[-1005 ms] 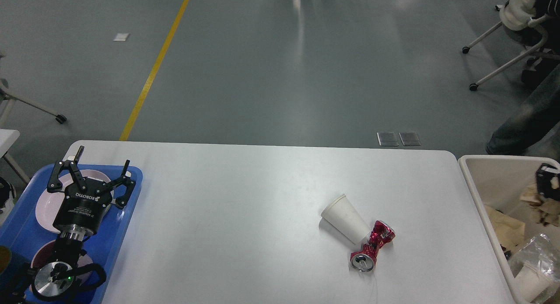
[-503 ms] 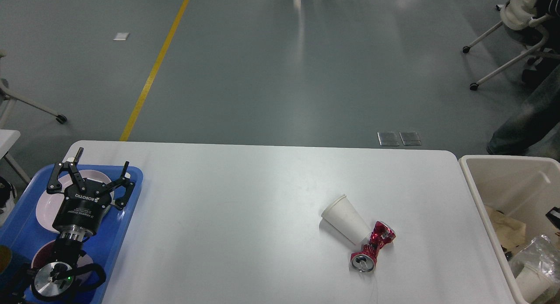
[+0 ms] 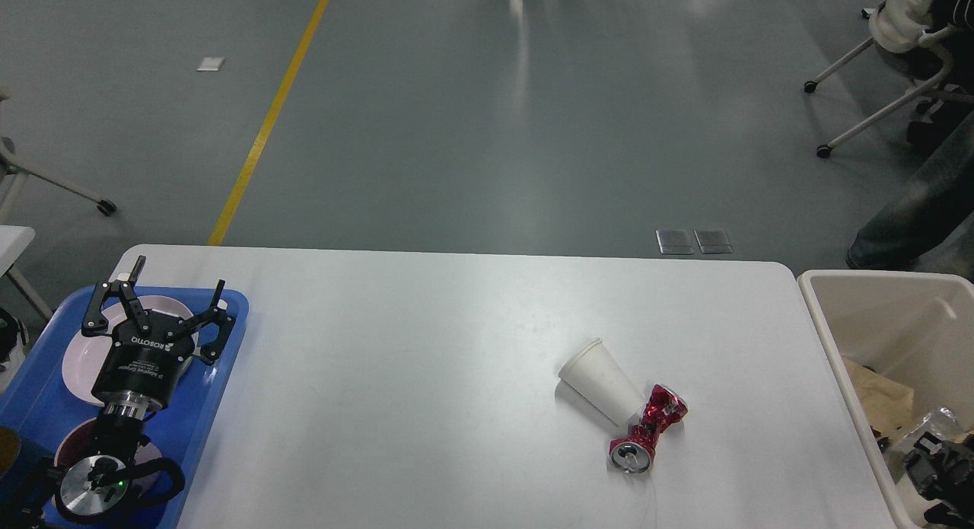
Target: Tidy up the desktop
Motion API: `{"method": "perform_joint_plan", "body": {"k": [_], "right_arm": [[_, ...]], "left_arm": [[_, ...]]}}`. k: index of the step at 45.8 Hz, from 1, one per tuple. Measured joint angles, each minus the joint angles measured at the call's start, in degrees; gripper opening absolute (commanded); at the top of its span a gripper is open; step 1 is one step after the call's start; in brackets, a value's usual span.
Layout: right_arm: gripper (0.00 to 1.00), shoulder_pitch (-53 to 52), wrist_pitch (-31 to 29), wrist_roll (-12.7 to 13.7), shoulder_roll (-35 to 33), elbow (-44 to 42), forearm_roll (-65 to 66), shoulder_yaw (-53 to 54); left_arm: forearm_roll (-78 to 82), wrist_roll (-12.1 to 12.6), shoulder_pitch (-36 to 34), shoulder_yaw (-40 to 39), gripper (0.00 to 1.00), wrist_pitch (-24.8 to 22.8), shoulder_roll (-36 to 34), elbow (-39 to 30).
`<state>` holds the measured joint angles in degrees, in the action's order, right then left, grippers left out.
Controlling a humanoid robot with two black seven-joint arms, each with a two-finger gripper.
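1. Head view: the desktop [image 3: 426, 377] fills the lower middle of the picture, its long axis running left to right, with its far edge square to the view and its near edge cut off by the frame.
2. Its far corners are rounded. A blue tray [image 3: 228, 346] overlaps the desktop's left end, and a beige bin [image 3: 837, 339] stands just beside its right end.
3. The desktop's middle and left half lie bare. Right of centre a white paper cup [image 3: 599, 381] lies on its side, touching a crushed red can [image 3: 647, 430].
4. The surface is smooth, white and faintly glossy.
5. The left gripper [image 3: 171, 297] hovers over the tray with fingers spread wide, holding nothing.
6. The right gripper [image 3: 940, 468] is a dark shape low in the bin; its spread cannot be told.
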<state>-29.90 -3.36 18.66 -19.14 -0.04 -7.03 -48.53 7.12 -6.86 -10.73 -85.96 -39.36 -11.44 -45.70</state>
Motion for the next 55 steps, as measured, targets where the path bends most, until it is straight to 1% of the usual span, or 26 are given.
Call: {"method": "perform_joint_plan", "body": {"k": [1,3,4,5,9,13,43,49,55], "right_arm": [[0.5,0.03,0.18,-0.03,0.0,-0.02,0.0,0.0],[0.8,0.07,0.66,-0.04,0.0,-0.03,0.0,-0.05],[0.91,0.09,1.02,-0.05,0.0,-0.04,0.0,-0.1],[1.0,0.09,1.56,-0.05,0.0,-0.05,0.0,-0.17],[1.0,0.08,3.55,-0.1,0.0,-0.11,0.0,-0.35],[1.0,0.03,4.18,-0.11,0.0,0.0,0.07,-0.41],[1.0,-1.15,3.99,-0.23,-0.46,1.09,0.09,-0.28],[1.0,-6.32,1.79,-0.24,-2.44,5.88,0.18,-0.24],[1.0,-18.64,-5.66,0.04,-9.5,17.05,1.54,-1.12]], "left_arm": [[0.0,0.0,0.0,0.0,0.97,0.0,0.0,0.0],[0.0,0.0,0.0,0.0,0.97,0.0,-0.02,0.0],[0.0,0.0,0.0,0.0,0.97,0.0,-0.02,0.0],[0.0,0.0,0.0,0.0,0.97,0.0,-0.02,0.0],[0.0,0.0,0.0,0.0,0.97,0.0,-0.03,0.0],[0.0,-0.01,0.0,0.0,0.97,0.0,-0.03,0.0],[0.0,0.01,0.0,0.0,0.97,-0.01,0.01,0.0],[0.0,0.01,0.0,0.0,0.97,-0.01,-0.04,0.0],[0.0,0.01,0.0,0.0,0.97,-0.01,-0.04,0.0]]}}
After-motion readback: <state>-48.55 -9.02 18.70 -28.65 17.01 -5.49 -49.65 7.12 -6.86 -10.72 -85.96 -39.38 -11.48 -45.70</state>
